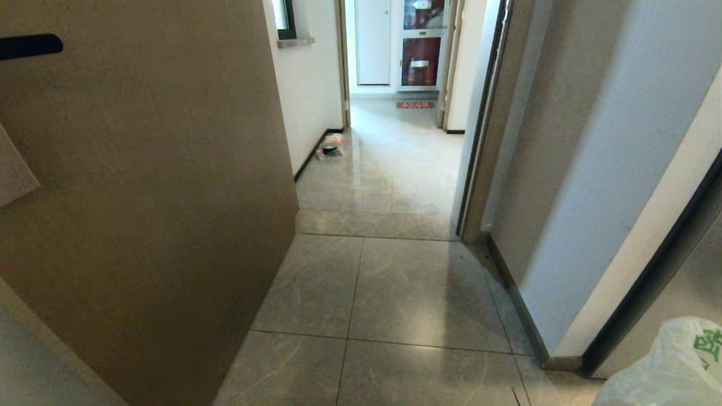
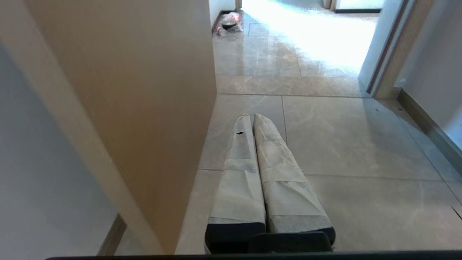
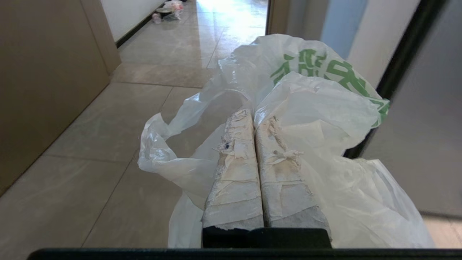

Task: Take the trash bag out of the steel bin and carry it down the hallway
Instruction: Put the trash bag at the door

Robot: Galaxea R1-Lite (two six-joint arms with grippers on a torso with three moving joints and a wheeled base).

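Glossy grey marble-look floor tiles (image 1: 417, 293) run forward through the hallway (image 1: 389, 163), with thin dark grout lines crossing them and a pale sheen of light lying on the far stretch. On the left a broad tan door (image 1: 146, 186) stands open into the passage, a black handle (image 1: 28, 46) near its upper edge. On the right a white wall (image 1: 586, 169) with a brown baseboard meets a dark door frame (image 1: 479, 124). Farther along, a white wall with black baseboard carries a black-framed window (image 1: 285, 20) above a grey stone sill (image 1: 295, 42). Against that baseboard lies a small heap of litter (image 1: 331, 146), a clear bag with red inside around a dark round object. At the end are a white door (image 1: 373, 42) and a red patterned mat (image 1: 415, 104).

The right gripper (image 3: 254, 115) has its taped fingers pressed together on the trash bag (image 3: 317, 108), whose crinkled white plastic with green characters billows around them; the head view shows it at the lower right corner. The left gripper (image 2: 251, 117) hangs above the tiles beside the door, fingers together and holding nothing.
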